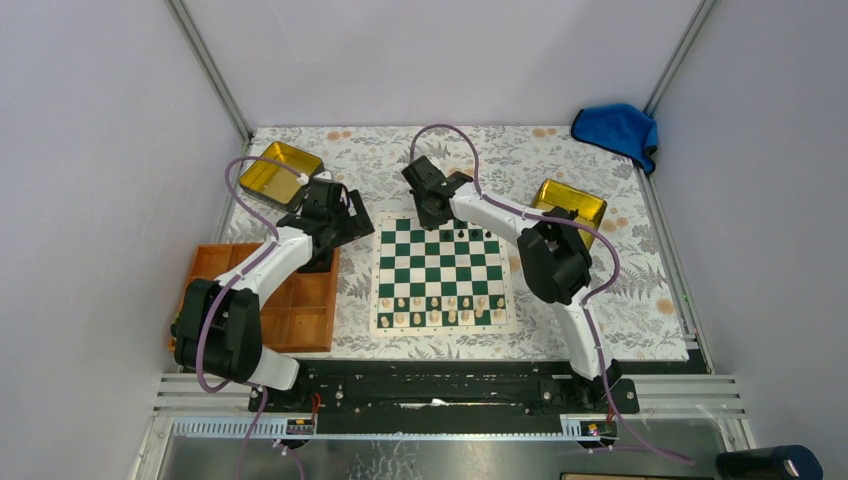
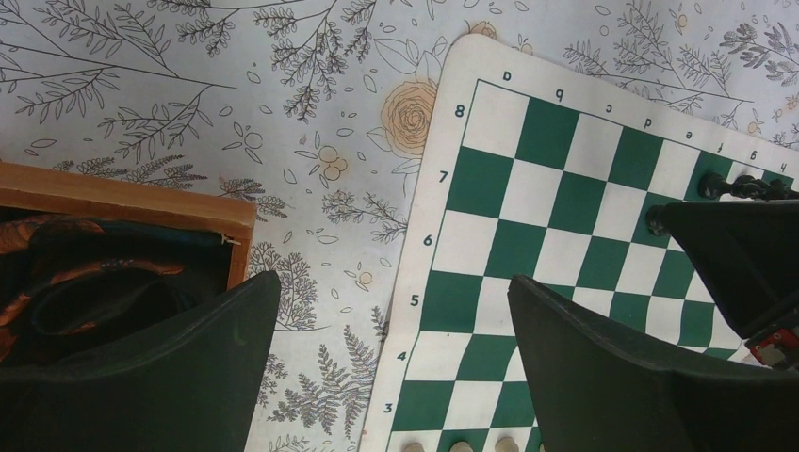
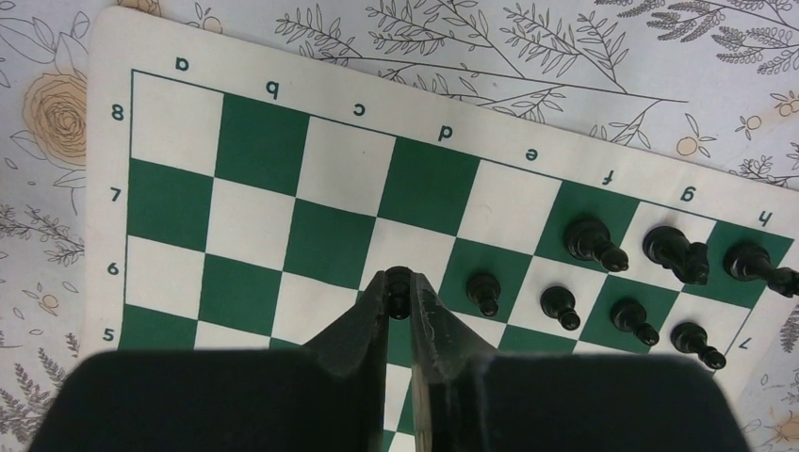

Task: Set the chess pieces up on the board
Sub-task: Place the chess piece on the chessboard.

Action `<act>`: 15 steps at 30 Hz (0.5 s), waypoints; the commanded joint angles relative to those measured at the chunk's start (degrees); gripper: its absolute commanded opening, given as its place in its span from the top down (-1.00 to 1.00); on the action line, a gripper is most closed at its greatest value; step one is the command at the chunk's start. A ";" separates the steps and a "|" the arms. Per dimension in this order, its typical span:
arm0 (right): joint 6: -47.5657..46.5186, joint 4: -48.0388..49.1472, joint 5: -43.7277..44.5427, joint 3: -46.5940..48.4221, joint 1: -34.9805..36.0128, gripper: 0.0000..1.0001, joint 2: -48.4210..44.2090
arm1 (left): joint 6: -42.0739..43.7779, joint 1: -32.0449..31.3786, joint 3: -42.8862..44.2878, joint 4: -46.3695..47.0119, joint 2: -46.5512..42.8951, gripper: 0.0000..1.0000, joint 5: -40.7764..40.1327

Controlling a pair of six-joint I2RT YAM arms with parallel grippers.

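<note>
Right hand (image 1: 436, 215) is at the board's (image 1: 442, 272) 12 o'clock edge, fingers nearly closed and pinching a single black pawn (image 3: 399, 282) by its head. In the wrist view the pawn hangs over the d-file, near ranks six and seven. Just off at its 3 o'clock, seven black pieces (image 3: 592, 241) stand on the board: four pawns in a row and three bigger figures behind them, filling the board's 1 o'clock corner. Cream pieces (image 1: 440, 310) line the 6 o'clock side in two rows. Left hand (image 2: 391, 363) is spread fully wide, holding nothing, over the flowered worktop (image 2: 311, 141) between the orange tray (image 1: 290, 300) at 9 o'clock and the board.
</note>
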 commanded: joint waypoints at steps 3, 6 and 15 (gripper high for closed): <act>-0.99 1.57 1.21 -0.48 0.51 1.00 1.05 | -0.25 0.39 -0.45 2.59 -0.53 -0.97 0.08; -1.09 1.78 1.19 -0.93 0.53 1.00 1.31 | -0.24 0.42 -0.53 2.58 -0.26 -0.98 0.08; -1.27 2.40 1.16 -2.34 0.52 1.00 1.69 | -0.08 0.42 -0.54 2.68 0.22 -0.97 0.05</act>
